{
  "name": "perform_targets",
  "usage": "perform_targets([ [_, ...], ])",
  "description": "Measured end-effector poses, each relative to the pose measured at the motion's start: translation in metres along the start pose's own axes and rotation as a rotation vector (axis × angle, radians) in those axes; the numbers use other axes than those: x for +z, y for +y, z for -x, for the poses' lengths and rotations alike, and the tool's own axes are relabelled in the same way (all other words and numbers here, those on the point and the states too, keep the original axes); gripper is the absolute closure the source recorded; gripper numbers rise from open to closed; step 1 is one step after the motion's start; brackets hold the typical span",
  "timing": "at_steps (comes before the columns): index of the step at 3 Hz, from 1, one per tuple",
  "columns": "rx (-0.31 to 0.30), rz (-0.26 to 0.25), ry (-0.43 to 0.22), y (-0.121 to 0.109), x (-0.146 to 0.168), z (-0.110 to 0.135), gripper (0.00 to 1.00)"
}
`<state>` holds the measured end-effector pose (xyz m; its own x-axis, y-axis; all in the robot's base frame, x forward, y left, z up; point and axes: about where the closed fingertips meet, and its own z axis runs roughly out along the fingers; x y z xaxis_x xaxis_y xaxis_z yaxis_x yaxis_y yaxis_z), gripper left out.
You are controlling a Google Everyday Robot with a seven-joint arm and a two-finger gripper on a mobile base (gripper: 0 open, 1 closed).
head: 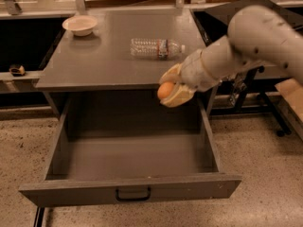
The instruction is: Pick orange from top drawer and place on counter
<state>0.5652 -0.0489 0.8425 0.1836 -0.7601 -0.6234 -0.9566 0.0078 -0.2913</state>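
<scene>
The top drawer (128, 190) is pulled wide open, with nothing lying inside it; its black pull handle (133, 194) is on the front panel. My gripper (169, 89) is shut on the orange (165, 90), held between the beige pads, and hangs above the open drawer, level with the front edge of the counter (109, 60). The white arm reaches in from the upper right.
A clear plastic water bottle (156, 48) lies on its side on the counter, just behind my gripper. A small pale bowl (80, 24) stands at the counter's far left corner. Black bins and a stand flank the cabinet on both sides.
</scene>
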Motion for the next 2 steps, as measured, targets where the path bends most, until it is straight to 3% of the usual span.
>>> perform_targets([
  [1,-0.056,0.028,0.063,-0.033,-0.036,0.031,1.00],
  [2,-0.023,0.054,0.063,-0.067,-0.042,0.054,1.00],
])
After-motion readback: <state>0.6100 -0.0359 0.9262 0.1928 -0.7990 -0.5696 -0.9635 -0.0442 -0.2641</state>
